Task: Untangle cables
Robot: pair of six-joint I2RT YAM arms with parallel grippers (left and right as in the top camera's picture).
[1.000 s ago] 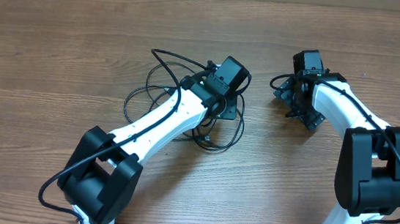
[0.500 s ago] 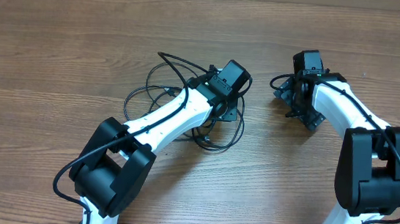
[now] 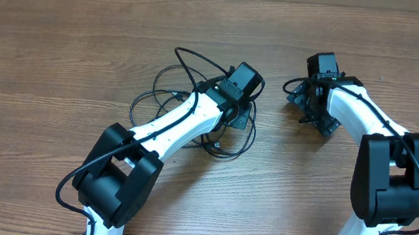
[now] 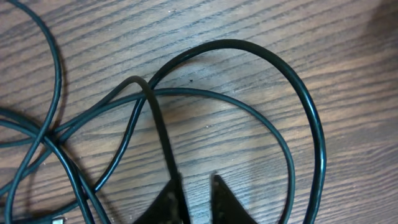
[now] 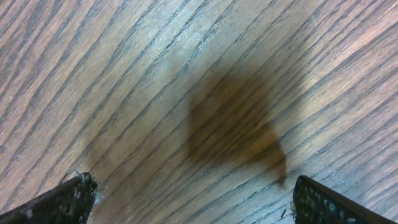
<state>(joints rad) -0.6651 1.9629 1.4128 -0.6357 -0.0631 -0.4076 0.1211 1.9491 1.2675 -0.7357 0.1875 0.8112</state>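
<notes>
The cables (image 3: 157,97) are thin black cords lying in tangled loops on the wooden table, left of centre. My left gripper (image 3: 233,117) sits over the tangle's right side. In the left wrist view its fingers (image 4: 196,178) are nearly closed, and one cable strand (image 4: 158,127) rises from the table into them. Other loops (image 4: 311,124) curve around the fingers. My right gripper (image 3: 296,95) is to the right, apart from the cables. In the right wrist view it (image 5: 194,186) is wide open over bare wood, with nothing between the fingers.
The wooden table (image 3: 63,34) stretches around the tangle. A small metal plug end (image 4: 57,219) shows at the lower left of the left wrist view. The two arms stand about a hand's width apart.
The left arm has shifted slightly right, and the arm's own cable has moved up and right with it. The right arm has not moved.
</notes>
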